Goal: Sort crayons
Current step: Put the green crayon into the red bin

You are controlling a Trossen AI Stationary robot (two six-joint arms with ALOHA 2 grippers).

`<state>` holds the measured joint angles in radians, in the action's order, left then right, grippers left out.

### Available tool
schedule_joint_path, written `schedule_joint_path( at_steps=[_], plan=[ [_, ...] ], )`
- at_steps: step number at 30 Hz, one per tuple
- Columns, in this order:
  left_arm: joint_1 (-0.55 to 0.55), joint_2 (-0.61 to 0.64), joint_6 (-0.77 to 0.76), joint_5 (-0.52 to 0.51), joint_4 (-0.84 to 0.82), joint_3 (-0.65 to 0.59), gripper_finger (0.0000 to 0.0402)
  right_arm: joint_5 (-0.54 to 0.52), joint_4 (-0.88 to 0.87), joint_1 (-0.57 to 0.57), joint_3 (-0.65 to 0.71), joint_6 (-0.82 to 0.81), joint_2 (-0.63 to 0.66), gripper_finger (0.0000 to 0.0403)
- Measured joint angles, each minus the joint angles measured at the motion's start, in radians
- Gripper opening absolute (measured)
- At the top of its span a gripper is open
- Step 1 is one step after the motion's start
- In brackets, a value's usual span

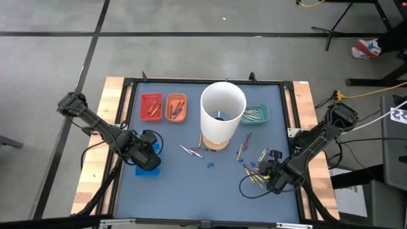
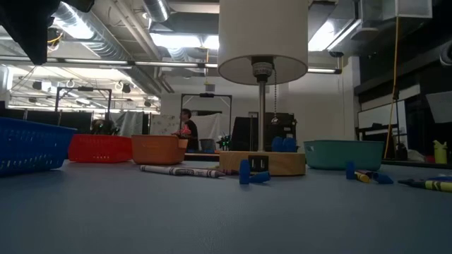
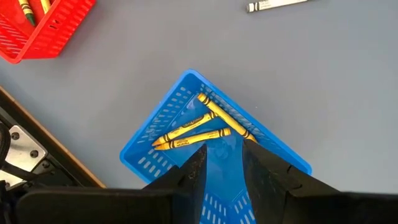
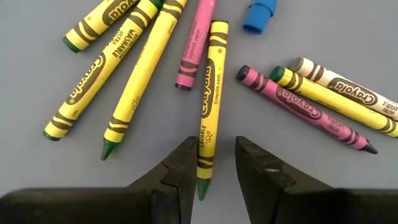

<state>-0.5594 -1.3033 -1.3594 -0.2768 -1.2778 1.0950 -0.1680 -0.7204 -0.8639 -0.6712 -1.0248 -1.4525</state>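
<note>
Several loose crayons (image 1: pixel 255 173) lie flat on the blue-grey mat at the front right: yellow-wrapped, pink and white ones. My right gripper (image 4: pixel 211 163) is open low over them, one finger on each side of the near end of a yellow-wrapped, green-tipped crayon (image 4: pixel 209 93). I cannot tell whether it touches the crayon. My left gripper (image 3: pixel 224 168) is open and empty well above a blue tray (image 3: pixel 155 134) at the front left. Three yellow crayons (image 3: pixel 199 127) lie in the tray. More crayons (image 1: pixel 191 151) lie near the middle.
A lamp with a tall white shade (image 1: pixel 222 113) stands on a wooden base (image 2: pixel 261 162) mid-table. Red (image 1: pixel 151 106), orange (image 1: pixel 176 107) and teal (image 1: pixel 255 114) trays with crayons line the far side. Small blue pieces (image 1: pixel 210 164) lie on the mat. A person shows far behind.
</note>
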Motion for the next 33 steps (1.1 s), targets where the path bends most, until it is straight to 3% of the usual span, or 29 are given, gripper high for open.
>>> schedule_joint_path(
  at_steps=[5, 11, 19, 29, 33],
  plan=[
    [0.000, 0.000, 0.000, -0.021, 0.016, 0.000, 0.0086, 0.002, 0.003, 0.000, 0.001, 0.000, 0.000, 0.0110],
    [0.000, 0.000, 0.001, -0.117, 0.093, 0.000, 0.0086, 0.003, 0.009, 0.000, 0.001, 0.000, 0.000, 0.0110],
    [0.000, 0.000, 0.110, -0.201, 0.199, 0.000, 0.0086, 0.003, 0.011, 0.000, 0.002, 0.000, 0.000, 0.0109],
    [0.000, 0.000, 0.201, -0.294, 0.297, 0.000, 0.0086, 0.005, 0.019, 0.000, 0.000, 0.001, 0.000, 0.0018],
    [0.000, 0.000, 0.241, -0.338, 0.330, 0.000, 0.0086, 0.003, 0.016, 0.000, 0.000, 0.001, 0.000, 0.0008]
  ],
)
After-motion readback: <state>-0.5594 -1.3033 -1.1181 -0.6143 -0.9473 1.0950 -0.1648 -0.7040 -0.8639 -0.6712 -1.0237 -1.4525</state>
